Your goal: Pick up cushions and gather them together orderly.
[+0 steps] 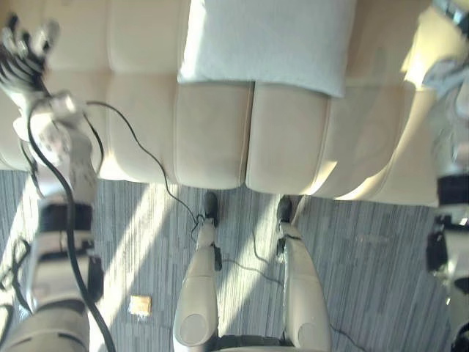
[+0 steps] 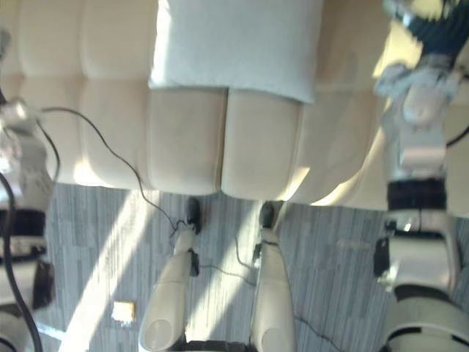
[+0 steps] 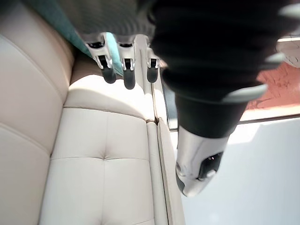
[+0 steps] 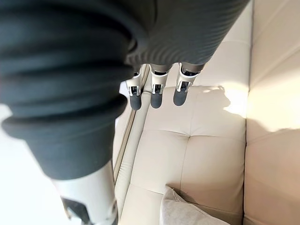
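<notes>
A pale, white-blue cushion (image 1: 264, 40) leans against the backrest of the cream sofa (image 1: 212, 139), near the middle and towards the back. My left hand (image 1: 22, 55) hovers over the sofa's far left end, fingers spread and holding nothing. In the left wrist view its fingers (image 3: 126, 75) show against bare backrest panels, with a strip of teal fabric (image 3: 65, 28) just past them. My right hand (image 2: 425, 29) is over the sofa's far right end. Its fingers (image 4: 157, 93) are relaxed above the seat, apart from the cushion's corner (image 4: 187, 211).
The sofa's front edge runs across the view, with grey striped carpet (image 1: 366, 257) below it. A small tan object (image 1: 139, 304) lies on the carpet at the lower left. Sunlight patches fall on the seat and the floor.
</notes>
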You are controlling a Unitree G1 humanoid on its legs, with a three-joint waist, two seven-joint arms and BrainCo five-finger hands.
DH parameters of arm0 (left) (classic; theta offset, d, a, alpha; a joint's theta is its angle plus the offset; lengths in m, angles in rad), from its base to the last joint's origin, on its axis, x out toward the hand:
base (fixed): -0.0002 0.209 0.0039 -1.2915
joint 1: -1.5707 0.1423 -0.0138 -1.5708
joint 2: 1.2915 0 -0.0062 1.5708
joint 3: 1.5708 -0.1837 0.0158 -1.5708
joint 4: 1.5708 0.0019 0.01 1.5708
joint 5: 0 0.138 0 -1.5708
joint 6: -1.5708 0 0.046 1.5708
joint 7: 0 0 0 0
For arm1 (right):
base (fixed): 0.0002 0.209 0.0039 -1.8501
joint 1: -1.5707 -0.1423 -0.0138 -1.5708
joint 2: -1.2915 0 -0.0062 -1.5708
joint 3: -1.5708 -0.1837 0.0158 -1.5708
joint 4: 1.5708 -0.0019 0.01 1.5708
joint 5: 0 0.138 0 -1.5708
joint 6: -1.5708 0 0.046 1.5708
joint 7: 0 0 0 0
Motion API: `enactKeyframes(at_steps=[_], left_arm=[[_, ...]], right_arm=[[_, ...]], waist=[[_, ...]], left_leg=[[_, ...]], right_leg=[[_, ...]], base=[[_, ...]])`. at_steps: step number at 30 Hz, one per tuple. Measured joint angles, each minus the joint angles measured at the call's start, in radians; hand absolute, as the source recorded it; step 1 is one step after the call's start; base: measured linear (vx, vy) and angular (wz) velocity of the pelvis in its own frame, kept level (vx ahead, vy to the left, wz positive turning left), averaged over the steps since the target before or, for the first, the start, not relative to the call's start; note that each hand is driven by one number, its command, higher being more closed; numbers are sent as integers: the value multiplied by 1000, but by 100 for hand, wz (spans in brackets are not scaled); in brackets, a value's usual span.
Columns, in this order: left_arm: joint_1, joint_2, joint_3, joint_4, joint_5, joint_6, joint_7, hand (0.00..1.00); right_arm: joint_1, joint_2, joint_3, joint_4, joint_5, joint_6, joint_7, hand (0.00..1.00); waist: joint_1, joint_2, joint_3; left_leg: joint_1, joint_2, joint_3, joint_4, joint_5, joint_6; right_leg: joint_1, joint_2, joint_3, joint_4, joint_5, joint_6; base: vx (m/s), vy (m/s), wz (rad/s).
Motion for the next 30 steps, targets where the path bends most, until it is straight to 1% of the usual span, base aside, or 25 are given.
enactKeyframes(at_steps=[1, 2, 3, 4, 5, 6, 7, 9, 10, 11, 12, 13, 14, 15, 19, 21, 26, 27, 29, 30], left_arm=[[58, -45, -6, -2, 7, 3, -11, 0], [159, -120, -22, -3, 23, 15, -36, 0], [265, -185, -62, -3, 48, 43, -70, 0], [304, -208, -80, -2, 59, 52, -88, 0], [372, -249, -108, 5, 92, 71, -122, 0], [436, -298, -125, 30, 126, 92, -164, 0], [461, -318, -129, 50, 138, 99, -180, 0], [538, -384, -123, 173, 166, 131, -234, 0], [546, -392, -120, 199, 170, 135, -240, 0], [560, -411, -102, 278, 190, 153, -265, 0], [573, -427, -79, 357, 221, 161, -280, 0], [578, -430, -73, 380, 231, 164, -283, 0], [594, -435, -52, 442, 260, 175, -291, 0], [606, -435, -29, 499, 288, 183, -301, 0], [629, -438, 25, 587, 352, 195, -304, 0], [630, -441, 44, 613, 366, 197, -304, 0], [615, -441, 45, 635, 382, 198, -301, 0], [604, -433, 42, 636, 383, 198, -299, 0], [578, -424, 38, 635, 382, 197, -290, 0], [553, -424, 36, 633, 381, 198, -276, 0]], right_arm=[[67, 36, -11, -17, -1, -7, 8, 0], [178, 104, -20, -30, -2, -16, 32, 0], [297, 183, -21, -28, -3, -15, 57, 0], [343, 218, -21, -28, -3, -16, 67, 0], [428, 284, -20, -26, -13, -15, 87, 0], [511, 361, -20, -11, -53, -8, 116, 0], [541, 390, -17, 8, -66, -7, 129, 0], [634, 480, -16, 141, -107, 4, 163, 0], [647, 492, -17, 167, -117, 8, 169, 0], [679, 519, -16, 237, -128, 23, 190, 0], [702, 536, -13, 301, -161, 31, 205, 0], [711, 541, -12, 316, -164, 34, 209, 0], [738, 556, -11, 365, -171, 41, 222, 0], [757, 565, -11, 412, -202, 45, 229, 0], [778, 582, -30, 499, -212, 60, 236, 0], [775, 591, -50, 527, -212, 63, 237, 0], [735, 598, -48, 544, -212, 70, 241, 0], [719, 598, -47, 547, -212, 74, 241, 0], [700, 600, -42, 553, -212, 77, 235, 0], [680, 600, -43, 566, -211, 78, 231, 0]], waist=[[0, 1, -34], [1, 1, -81], [2, 1, -114], [4, 2, -120], [9, 0, -136], [15, 1, -158], [15, 2, -171], [16, 8, -237], [15, 9, -247], [15, 8, -272], [15, 9, -300], [15, 9, -310], [14, 8, -338], [13, 5, -362], [12, -3, -403], [13, -6, -408], [16, -15, -405], [17, -24, -394], [18, -34, -386], [16, -38, -383]], left_leg=[[-2, -1, -3, 0, -9, 0], [4, -1, -8, 0, -23, 0], [27, 0, -15, 1, -32, -3], [42, 2, -16, 1, -35, -1], [67, 3, -19, 3, -40, -3], [98, 4, -19, 3, -50, -2], [112, 4, -19, 3, -54, -2], [163, 8, -17, 8, -78, -1], [173, 9, -17, 11, -84, 0], [201, 10, -15, 27, -104, -1], [224, 11, -12, 36, -120, 1], [231, 12, -12, 37, -124, 2], [253, 14, -9, 36, -132, 0], [275, 16, -5, 34, -138, 1], [320, 22, 15, 28, -155, -1], [336, 24, 29, 26, -158, -2], [369, 32, 106, 28, -168, -2], [363, 35, 124, 53, -182, -3], [322, 50, 146, 127, -213, -1], [285, 71, 147, 179, -230, 4]], right_leg=[[0, 0, -1, -1, -7, 2], [10, 0, -5, -6, -16, 4], [43, 0, -14, -16, -25, 4], [62, 0, -20, -18, -28, 2], [92, 0, -26, -20, -30, 3], [128, 0, -28, -27, -38, 6], [145, 1, -29, -34, -40, 6], [216, 6, -37, -71, -41, 8], [229, 6, -39, -76, -42, 9], [271, 7, -41, -97, -44, 11], [306, 8, -43, -115, -46, 12], [316, 8, -43, -121, -46, 13], [346, 11, -44, -142, -46, 13], [367, 14, -43, -159, -43, 15], [419, 22, -29, -205, -27, 18], [436, 24, -18, -228, -14, 19], [442, 40, 62, -262, 33, 24], [430, 42, 80, -245, 35, 25], [386, 48, 80, -194, 40, 32], [345, 58, 56, -159, 71, 41]], base=[[85, -39, 13], [136, -32, 13], [162, -29, 12], [180, -31, 11], [168, -28, 7], [159, -26, 5], [139, -16, 0], [148, 1, -2], [118, 17, -2], [64, 24, -4], [61, 28, -5], [47, 24, -4], [58, 22, -6], [49, 21, -7], [32, 15, -12], [21, 22, -27], [8, 22, -48], [-8, 11, -49], [-72, -16, -42], [-153, -43, -34]])
